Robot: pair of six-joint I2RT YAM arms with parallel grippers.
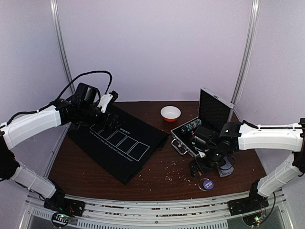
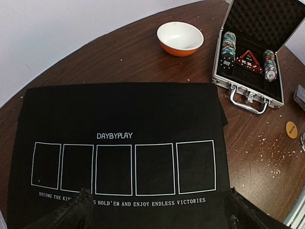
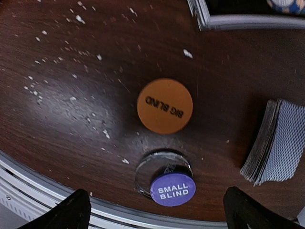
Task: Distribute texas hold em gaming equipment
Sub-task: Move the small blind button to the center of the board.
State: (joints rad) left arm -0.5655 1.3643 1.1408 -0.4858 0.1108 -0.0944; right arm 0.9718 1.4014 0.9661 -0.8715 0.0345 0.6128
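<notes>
While hanging wide-fingered and empty over the table [image 1: 157, 179], touching none of the poker gear.

Spread across the table's left half: black mat [image 2: 119, 114] printed with five white card boxes, under the left gripper [image 2: 159, 217], jaws far apart, nothing between. Standing open to the mat's right: silver case [image 2: 248, 90], striped chip stacks [image 2: 228, 47] laid along either side of its tray, red triangle [image 2: 248, 59] between them. Set behind the mat, near the case: white bowl [image 2: 180, 37]. Lying on bare wood by the near right edge, below the right gripper [image 3: 159, 214], likewise spread wide and holding nothing: deck of grey-blue-backed cards [image 3: 279, 140], slightly fanned. Just left of it, orange disc [image 3: 165, 105] reading BIG BLIND. Nearer the edge, purple disc [image 3: 172, 189] reading SMALL BLIND, overlapping a clear round piece [image 3: 157, 167].
</notes>
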